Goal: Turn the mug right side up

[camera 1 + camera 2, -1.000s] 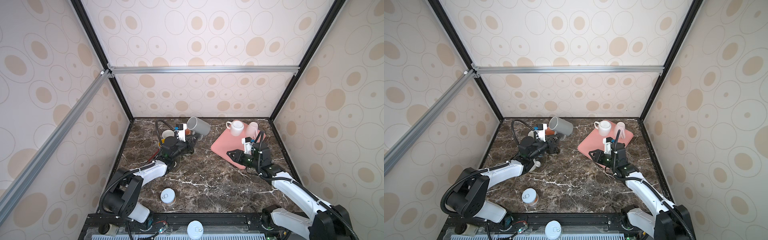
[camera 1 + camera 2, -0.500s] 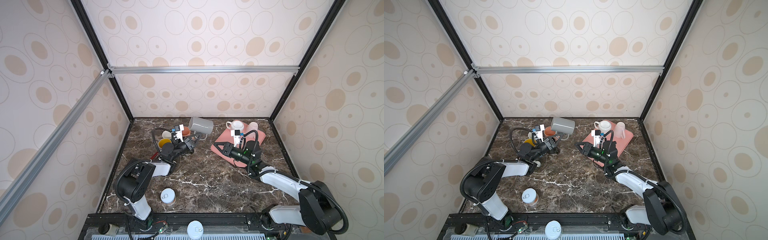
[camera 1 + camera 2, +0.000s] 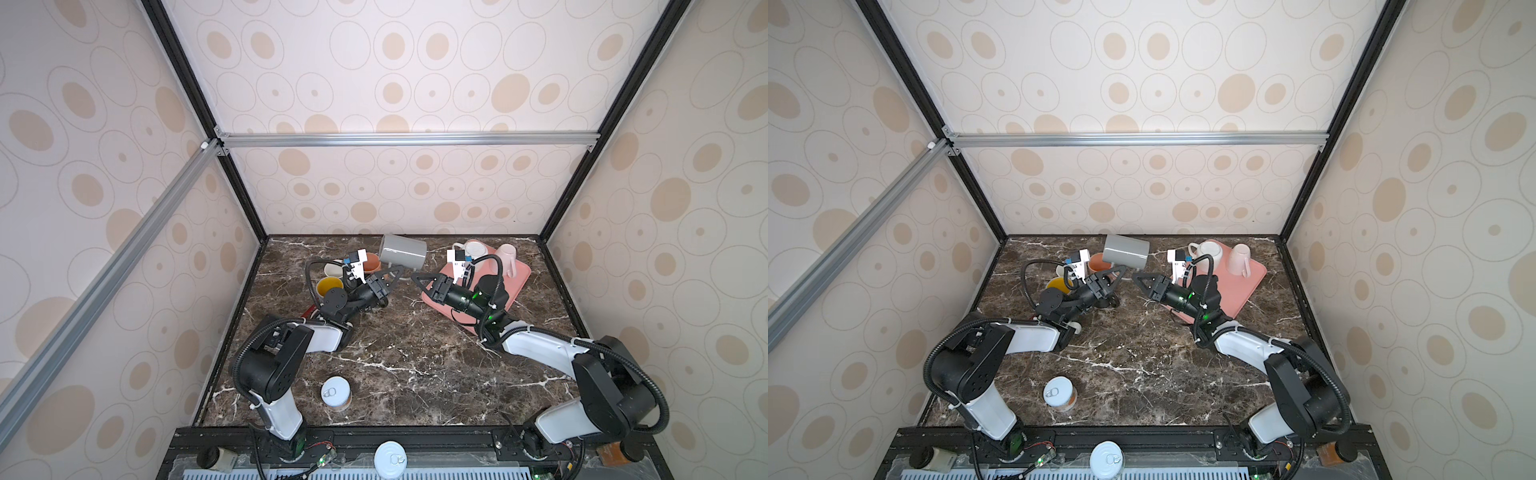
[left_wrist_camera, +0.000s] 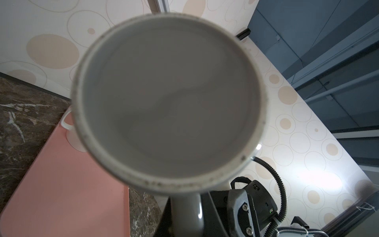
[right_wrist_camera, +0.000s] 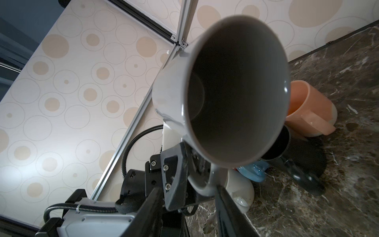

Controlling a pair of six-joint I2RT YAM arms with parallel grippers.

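We see grey mug (image 3: 403, 250) lifted clear of counter (image 3: 415, 365), near back wall. Mug lies on its side: mouth toward right arm, base toward left wrist camera. Left end effector (image 3: 391, 273) clamped on mug handle from below. Right end effector (image 3: 419, 278) has jaws apart and holds nothing; tips just beside handle, and we cannot tell if they touch. Pink tray (image 3: 521, 272) under right arm carries white mug (image 3: 474, 248) and upturned pink cup (image 3: 507, 254).

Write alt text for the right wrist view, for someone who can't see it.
A grey ceramic mug hangs on its side, mouth facing the camera, its handle clamped by the left gripper. Behind it, a peach-coloured cup sits on the dark marble table.
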